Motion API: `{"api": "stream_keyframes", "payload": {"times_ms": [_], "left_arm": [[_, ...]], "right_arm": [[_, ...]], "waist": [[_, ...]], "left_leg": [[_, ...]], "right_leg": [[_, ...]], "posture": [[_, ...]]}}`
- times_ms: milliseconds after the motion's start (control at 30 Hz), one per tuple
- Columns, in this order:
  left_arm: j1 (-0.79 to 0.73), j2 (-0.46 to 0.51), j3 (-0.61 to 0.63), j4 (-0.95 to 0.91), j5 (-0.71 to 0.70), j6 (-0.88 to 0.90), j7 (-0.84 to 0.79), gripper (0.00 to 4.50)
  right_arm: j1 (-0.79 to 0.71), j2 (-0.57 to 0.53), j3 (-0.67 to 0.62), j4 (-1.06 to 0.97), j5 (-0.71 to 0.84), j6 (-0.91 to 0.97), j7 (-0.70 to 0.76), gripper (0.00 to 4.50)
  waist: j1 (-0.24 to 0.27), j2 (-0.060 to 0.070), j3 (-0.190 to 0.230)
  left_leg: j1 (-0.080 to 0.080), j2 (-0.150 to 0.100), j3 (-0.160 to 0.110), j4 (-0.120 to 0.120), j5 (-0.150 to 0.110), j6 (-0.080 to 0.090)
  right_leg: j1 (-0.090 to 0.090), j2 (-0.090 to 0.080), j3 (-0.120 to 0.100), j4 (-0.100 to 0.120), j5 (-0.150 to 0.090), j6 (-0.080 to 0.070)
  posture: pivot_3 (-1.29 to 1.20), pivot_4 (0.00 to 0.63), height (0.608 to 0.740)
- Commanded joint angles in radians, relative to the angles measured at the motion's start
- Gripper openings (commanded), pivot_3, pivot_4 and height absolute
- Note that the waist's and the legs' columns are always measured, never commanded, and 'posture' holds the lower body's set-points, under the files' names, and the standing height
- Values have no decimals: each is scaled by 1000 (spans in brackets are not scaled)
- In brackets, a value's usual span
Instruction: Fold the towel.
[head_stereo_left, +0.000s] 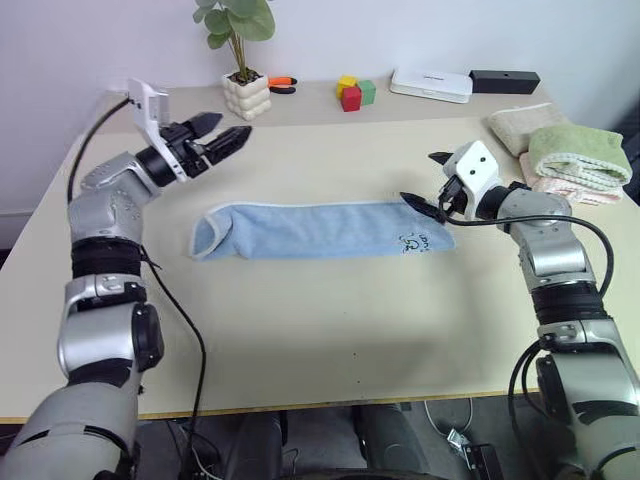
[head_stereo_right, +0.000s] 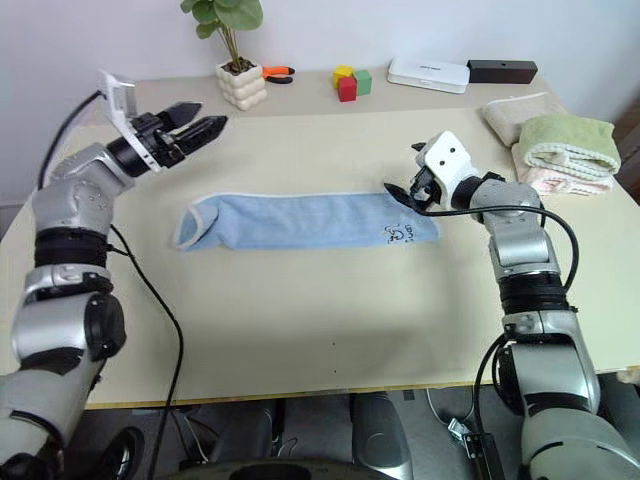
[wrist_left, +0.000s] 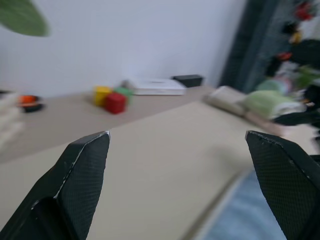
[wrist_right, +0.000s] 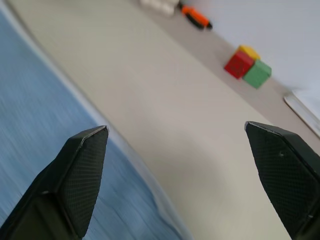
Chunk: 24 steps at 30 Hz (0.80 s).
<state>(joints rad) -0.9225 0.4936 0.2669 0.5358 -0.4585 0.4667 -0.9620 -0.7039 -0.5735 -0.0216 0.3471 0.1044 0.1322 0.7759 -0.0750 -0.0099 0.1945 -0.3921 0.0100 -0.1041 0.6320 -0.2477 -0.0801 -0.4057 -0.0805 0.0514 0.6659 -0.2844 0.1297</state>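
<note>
From the left eye view, the small light blue terry cloth towel lies flat on the pale beige table as a long narrow band running across in front of the robot, its dark embroidered mark near the end on the robot's right. It looks doubled lengthwise already (the rounded, layered end on the left suggests one fold), so by my judgement a first fold is done and at least one crosswise fold is left to make it compact. The left gripper hangs in the air above and behind the towel's left end, fingers apart and holding nothing. The right gripper sits just at the towel's right end, also empty.

The right eye view shows the same layout: the right gripper's lower finger looks close to the towel's edge, though I cannot tell whether it touches.

In the left wrist view the two black fingers stand wide apart with nothing between them; coloured toy blocks sit at the far edge of the table.

In the right wrist view the fingers are likewise spread and empty, the blue cloth lying beneath them.
</note>
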Motion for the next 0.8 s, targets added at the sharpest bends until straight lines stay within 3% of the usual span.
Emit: {"api": "stream_keyframes", "payload": {"times_ms": [33,133,233,367,467,567,800], "left_arm": [[70,-27,-21,-210,-25,82,94,3173],[92,-32,-27,-262,-27,99,125,1610],[122,-164,1,-333,-43,109,325,68],[154,-245,2,-366,-18,106,462,27],[205,-334,-41,-348,62,54,616,27],[260,-391,-60,-343,77,35,661,27],[349,-375,-63,-287,107,-9,678,27]], "right_arm": [[30,49,-27,-170,62,126,-57,3188],[42,52,-25,-211,63,163,-69,1624],[64,179,-28,-307,98,266,-206,52],[57,276,-70,-337,94,339,-352,18],[91,362,-26,-327,43,347,-467,18],[126,430,-23,-302,12,339,-570,18],[194,465,-26,-229,-79,295,-734,18]], "waist": [[3,0,0],[7,0,0],[10,-1,-1],[11,-1,-1],[11,0,-1],[11,-1,-1],[11,0,-1]], "left_leg": [[0,0,0,0,0,0],[0,0,0,0,0,0],[0,0,-1,0,0,-1],[0,0,-1,0,0,-1],[0,-1,-1,0,0,-1],[0,-1,-1,-1,0,-1],[0,-1,-1,-1,1,-1]], "right_leg": [[0,0,0,0,0,0],[0,0,0,0,0,0],[1,-1,0,-1,0,0],[1,-1,0,-1,0,0],[1,-1,0,-1,0,0],[1,-1,0,-1,0,0],[0,0,0,-1,0,0]], "posture": [[0,150,740],[0,150,740],[0,150,740],[0,150,740],[0,150,740],[0,150,740],[0,150,740]]}}
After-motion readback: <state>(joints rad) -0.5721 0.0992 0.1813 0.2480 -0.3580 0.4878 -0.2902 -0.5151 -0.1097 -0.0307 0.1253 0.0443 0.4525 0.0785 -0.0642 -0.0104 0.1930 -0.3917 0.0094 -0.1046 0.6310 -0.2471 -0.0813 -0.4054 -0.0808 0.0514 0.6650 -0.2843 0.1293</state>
